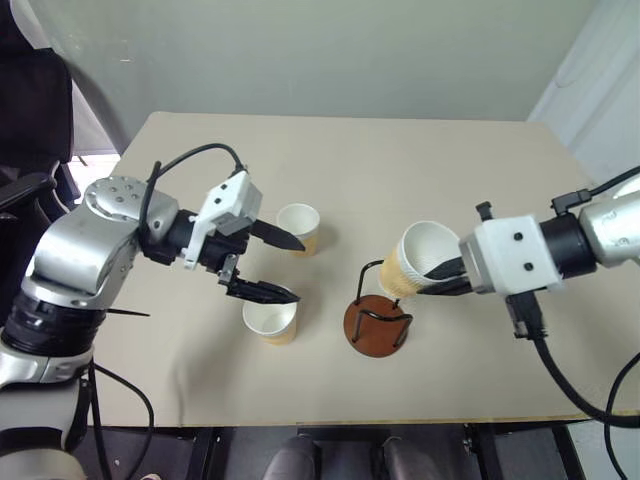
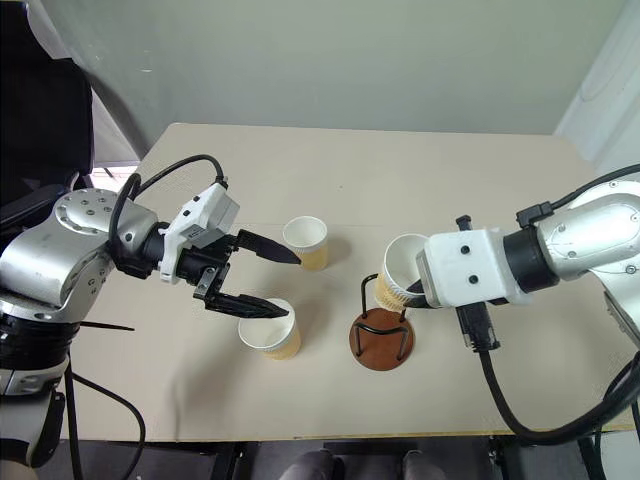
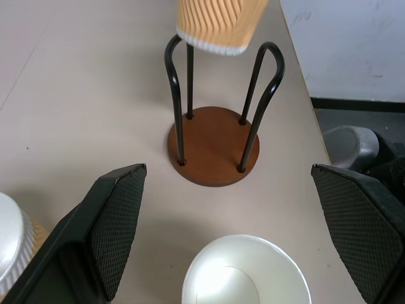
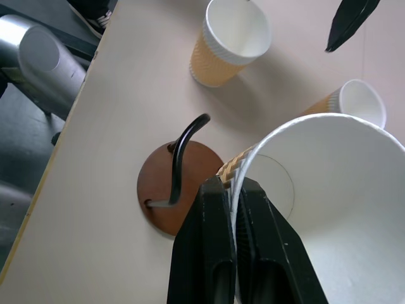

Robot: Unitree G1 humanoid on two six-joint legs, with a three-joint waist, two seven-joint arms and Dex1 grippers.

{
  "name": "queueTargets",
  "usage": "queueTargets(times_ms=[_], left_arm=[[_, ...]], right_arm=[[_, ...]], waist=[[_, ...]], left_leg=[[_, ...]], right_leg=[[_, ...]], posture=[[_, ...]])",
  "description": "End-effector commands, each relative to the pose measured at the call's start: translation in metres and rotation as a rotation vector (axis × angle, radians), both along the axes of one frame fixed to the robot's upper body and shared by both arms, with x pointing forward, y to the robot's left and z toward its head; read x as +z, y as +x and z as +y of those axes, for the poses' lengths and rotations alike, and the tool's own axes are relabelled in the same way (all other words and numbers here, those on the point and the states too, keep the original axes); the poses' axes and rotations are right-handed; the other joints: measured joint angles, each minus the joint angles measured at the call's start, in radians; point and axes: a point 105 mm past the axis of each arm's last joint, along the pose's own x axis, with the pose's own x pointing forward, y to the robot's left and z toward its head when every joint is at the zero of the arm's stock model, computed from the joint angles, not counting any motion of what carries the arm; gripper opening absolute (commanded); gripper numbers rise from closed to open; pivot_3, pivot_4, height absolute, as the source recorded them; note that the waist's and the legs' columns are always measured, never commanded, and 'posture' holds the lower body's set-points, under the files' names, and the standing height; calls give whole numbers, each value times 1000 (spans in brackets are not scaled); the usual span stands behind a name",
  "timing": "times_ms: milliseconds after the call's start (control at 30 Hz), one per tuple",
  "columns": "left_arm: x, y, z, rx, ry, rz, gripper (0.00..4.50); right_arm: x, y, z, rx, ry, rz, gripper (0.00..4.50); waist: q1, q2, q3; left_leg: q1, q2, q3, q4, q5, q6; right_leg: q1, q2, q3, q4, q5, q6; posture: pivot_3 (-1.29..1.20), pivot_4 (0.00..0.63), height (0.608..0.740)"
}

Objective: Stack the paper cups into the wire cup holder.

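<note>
My right gripper is shut on the rim of a paper cup, with one finger inside and one outside. The cup hangs tilted, its base just above the black loops of the wire cup holder. The holder's brown disc stands bare on the table. Two more paper cups stand upright to its left, one farther back and one nearer the front. My left gripper is open, hovering between these two cups and pointing toward the holder, and it holds nothing.
The beige table has bare surface behind and to the right of the holder. Its front edge runs close in front of the holder and the near cup. A dark chair stands off the table's left side.
</note>
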Motion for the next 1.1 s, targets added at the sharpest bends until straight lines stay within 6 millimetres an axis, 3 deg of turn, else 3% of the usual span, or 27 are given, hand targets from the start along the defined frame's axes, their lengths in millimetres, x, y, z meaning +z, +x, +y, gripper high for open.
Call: queueTargets(times_ms=[33,600,700,1000,1067,1100], left_arm=[[8,-1,-3,-25,6,-39,4500],[9,0,-3,-23,5,-45,4500],[9,-1,-3,-18,5,-44,4500],[8,-1,-1,-11,6,-44,4500],[8,0,-1,-5,7,-48,4500],[8,1,-1,-3,8,-50,4500]], right_arm=[[13,-7,1,10,12,-50,56],[-6,-5,3,20,1,0,56],[-9,-3,3,20,-1,1,617],[-6,4,3,-1,33,-14,3804],[-4,8,3,-20,51,-32,4401],[-3,9,3,-26,57,-36,4458]], waist=[[0,0,0],[0,0,0],[0,0,0],[0,0,0],[0,0,0],[0,0,0]], left_leg=[[0,0,0,0,0,0],[0,0,0,0,0,0],[0,0,0,0,0,0],[0,0,0,0,0,0],[0,0,0,0,0,0],[0,0,0,0,0,0]], right_leg=[[0,0,0,0,0,0],[0,0,0,0,0,0],[0,0,0,0,0,0],[0,0,0,0,0,0],[0,0,0,0,0,0],[0,0,0,0,0,0]], posture=[[0,150,740],[0,150,740],[0,150,740],[0,150,740],[0,150,740],[0,150,740]])
